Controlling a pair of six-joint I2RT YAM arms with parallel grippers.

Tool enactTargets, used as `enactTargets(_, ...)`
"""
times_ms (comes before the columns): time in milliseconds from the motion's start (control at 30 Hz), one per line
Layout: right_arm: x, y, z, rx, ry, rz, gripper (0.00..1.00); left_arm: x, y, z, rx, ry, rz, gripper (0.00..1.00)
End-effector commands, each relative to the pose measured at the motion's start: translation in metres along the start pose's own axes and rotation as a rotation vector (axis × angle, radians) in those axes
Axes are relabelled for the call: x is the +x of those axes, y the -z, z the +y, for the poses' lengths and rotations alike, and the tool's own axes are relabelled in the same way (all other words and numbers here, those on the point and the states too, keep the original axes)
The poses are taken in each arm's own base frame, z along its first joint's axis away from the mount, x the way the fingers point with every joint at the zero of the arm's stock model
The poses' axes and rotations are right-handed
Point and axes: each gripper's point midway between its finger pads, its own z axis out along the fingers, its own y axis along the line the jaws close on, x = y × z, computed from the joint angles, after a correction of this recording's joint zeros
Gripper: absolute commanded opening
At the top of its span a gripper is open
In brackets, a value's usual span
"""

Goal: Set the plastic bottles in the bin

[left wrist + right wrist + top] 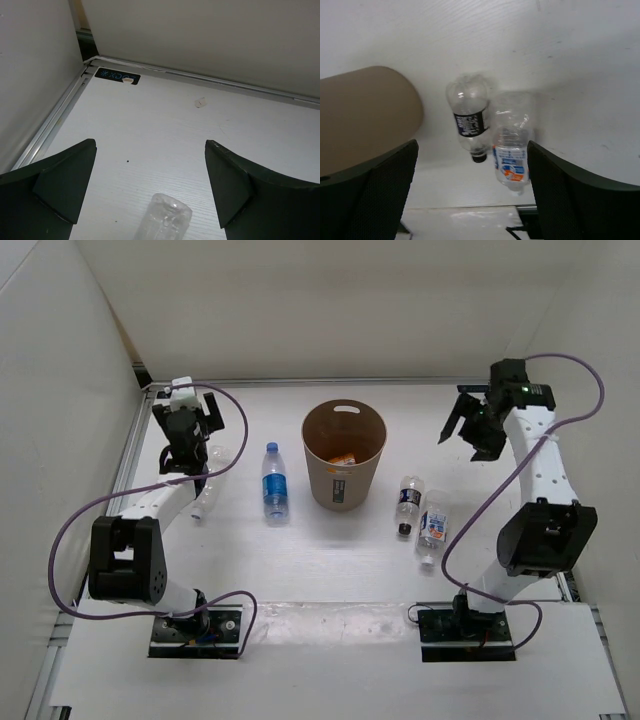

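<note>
Four bottles (274,485) lie on the tabletop (330,550) beside the bin (330,485).
Left claw (150,145) gapes over a clear bottle (165,220); right claw (472,144) gapes too.

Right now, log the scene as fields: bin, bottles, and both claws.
Bin: upright, central, orange item inside
Lying outside: four
Left of bin: blue-label bottle, unlabelled bottle
Right of bin: dark-label bottle, orange-label bottle, side by side
Left claw: open, over unlabelled bottle
Right claw: open, holding nothing
</note>
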Motion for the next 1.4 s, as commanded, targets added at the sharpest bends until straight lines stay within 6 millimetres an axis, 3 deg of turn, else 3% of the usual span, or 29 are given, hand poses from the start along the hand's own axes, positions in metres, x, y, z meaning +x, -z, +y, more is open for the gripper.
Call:
enactTargets(0, 0.005, 0.060, -0.022, 0.345, 0.103, -0.118, 0.90, -0.013, 0.002, -0.003, 0.025, 0.028, -0.032, 1.00)
enactTargets(67, -0.007, 0.084, -0.036, 0.480, 0.025, -0.239, 0.90, -0.012, 0.003, -0.004, 0.026, 0.029, -0.032, 1.00)
enactTargets(100, 0.000, 0.085, -0.052, 0.555, -0.007, -0.239, 0.90, -0.012, 0.004, -0.005, 0.031, 0.030, -0.028, 1.00)
enactTargets(133, 0.006, 0.080, -0.057, 0.560, -0.039, -0.216, 0.90, -0.010, 0.004, -0.005, 0.032, 0.029, -0.022, 1.00)
enactTargets(167, 0.010, 0.073, -0.079, 0.532, -0.112, -0.136, 0.90, -0.011, 0.004, -0.005, 0.032, 0.030, -0.022, 1.00)
enactTargets(200, 0.021, 0.062, -0.074, 0.453, -0.142, -0.038, 0.90, -0.007, 0.004, -0.005, 0.028, 0.023, -0.006, 1.00)
enactTargets(233, 0.035, 0.051, -0.084, 0.458, -0.173, 0.030, 0.90, -0.006, 0.002, -0.004, 0.022, 0.018, -0.003, 1.00)
enactTargets(267, 0.039, 0.058, -0.083, 0.424, -0.197, 0.013, 0.90, -0.006, 0.000, 0.000, -0.001, 0.014, -0.003, 1.00)
enactTargets(333, 0.049, 0.050, -0.083, 0.406, -0.175, 0.020, 0.90, -0.004, -0.004, 0.014, -0.089, 0.018, -0.009, 1.00)
enactTargets(433, 0.062, 0.051, -0.069, 0.415, -0.069, 0.037, 0.90, -0.017, -0.010, 0.028, -0.206, 0.085, -0.057, 1.00)
enactTargets(533, 0.078, 0.043, -0.054, 0.435, 0.058, 0.096, 0.90, -0.015, -0.024, 0.028, -0.229, 0.106, -0.041, 1.00)
enactTargets(600, 0.080, 0.041, -0.047, 0.424, 0.106, 0.094, 0.90, 0.003, -0.033, 0.023, -0.230, 0.105, 0.007, 1.00)
enactTargets(633, 0.085, 0.040, -0.035, 0.402, 0.147, 0.092, 0.90, -0.003, -0.037, 0.023, -0.231, 0.102, 0.002, 1.00)
enactTargets(733, 0.089, 0.039, -0.027, 0.374, 0.158, 0.087, 0.90, -0.005, -0.044, 0.018, -0.207, 0.132, -0.009, 1.00)
enactTargets(800, 0.093, 0.038, -0.028, 0.370, 0.154, 0.095, 0.90, 0.004, -0.035, 0.039, -0.330, 0.173, 0.041, 1.00)
enactTargets(833, 0.095, 0.039, -0.030, 0.370, 0.151, 0.096, 0.90, -0.001, -0.035, 0.042, -0.383, 0.292, 0.037, 1.00)
enactTargets(867, 0.094, 0.038, -0.032, 0.370, 0.145, 0.094, 0.90, 0.004, -0.025, 0.059, -0.470, 0.211, 0.128, 1.00)
enactTargets(933, 0.097, 0.039, -0.037, 0.357, 0.116, 0.092, 0.90, -0.007, -0.027, 0.059, -0.438, 0.098, 0.125, 1.00)
enactTargets(1067, 0.099, 0.035, -0.046, 0.344, 0.078, 0.088, 0.90, -0.036, -0.042, 0.060, -0.446, 0.041, 0.109, 1.00)
enactTargets(1167, 0.095, 0.031, -0.046, 0.326, 0.065, 0.072, 0.90, -0.059, -0.062, 0.049, -0.389, 0.020, 0.112, 1.00)
enactTargets(1200, 0.091, 0.027, -0.044, 0.306, 0.062, 0.064, 0.90, -0.065, -0.075, 0.030, -0.301, 0.037, 0.119, 1.00)
enactTargets(1233, 0.091, 0.025, -0.042, 0.300, 0.065, 0.067, 0.90, -0.055, -0.075, 0.020, -0.256, 0.018, 0.187, 1.00)
enactTargets(1267, 0.090, 0.023, -0.039, 0.280, 0.072, 0.068, 0.90, -0.089, -0.073, 0.009, -0.201, 0.017, 0.195, 1.00)
enactTargets(1300, 0.088, 0.021, -0.037, 0.276, 0.072, 0.062, 0.90, -0.066, -0.081, -0.012, -0.120, -0.052, 0.284, 1.00)
enactTargets(1333, 0.088, 0.020, -0.035, 0.270, 0.079, 0.062, 0.90, -0.048, -0.066, -0.018, -0.124, -0.126, 0.400, 1.00)
enactTargets(1367, 0.088, 0.018, -0.034, 0.264, 0.086, 0.064, 0.90, -0.050, -0.062, -0.021, -0.161, -0.181, 0.441, 1.00)
